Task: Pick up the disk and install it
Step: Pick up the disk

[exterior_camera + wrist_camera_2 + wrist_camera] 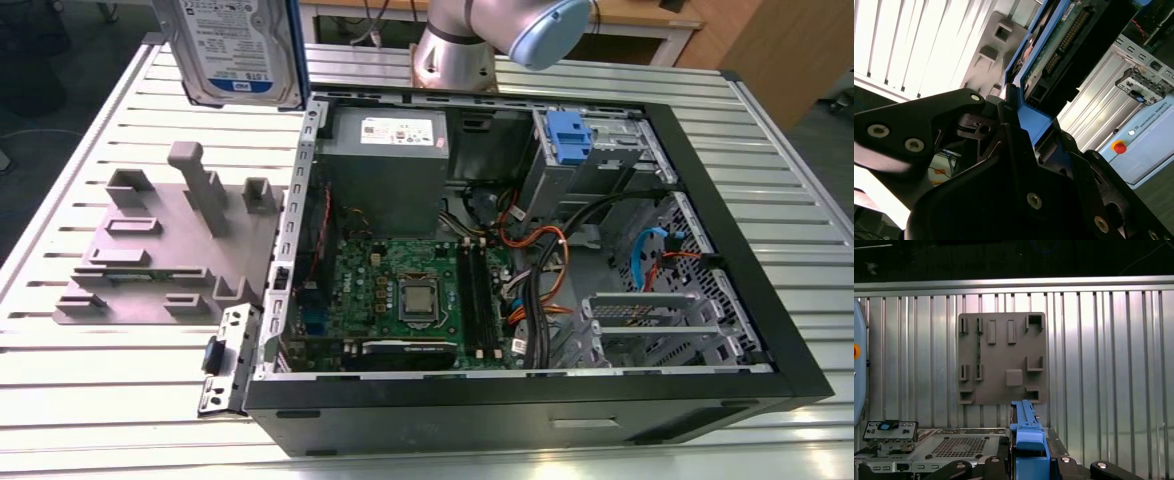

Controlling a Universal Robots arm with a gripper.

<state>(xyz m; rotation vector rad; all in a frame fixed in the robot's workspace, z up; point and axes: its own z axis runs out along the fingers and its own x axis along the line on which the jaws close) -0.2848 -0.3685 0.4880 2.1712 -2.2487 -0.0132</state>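
Observation:
The disk [235, 50], silver with a white-and-blue label and a blue side frame, hangs upright in the air above the table's far left corner, beside the open computer case [534, 250]. In both wrist views my gripper [1026, 462] is shut on it. Its black fingers [1074, 466] clamp the disk's blue frame [1025, 432] edge-on. In the second wrist view my gripper [1010, 114] holds the same blue frame [1034, 122], and the disk's green circuit board [1054, 52] faces the camera.
A grey slotted holder plate [147, 250] lies on the slatted metal table [80, 400] left of the case. Inside the case are a motherboard [400, 290], a power supply [387, 135], cables, and a blue bracket [567, 135] at the drive bay. The arm's base [461, 50] stands behind.

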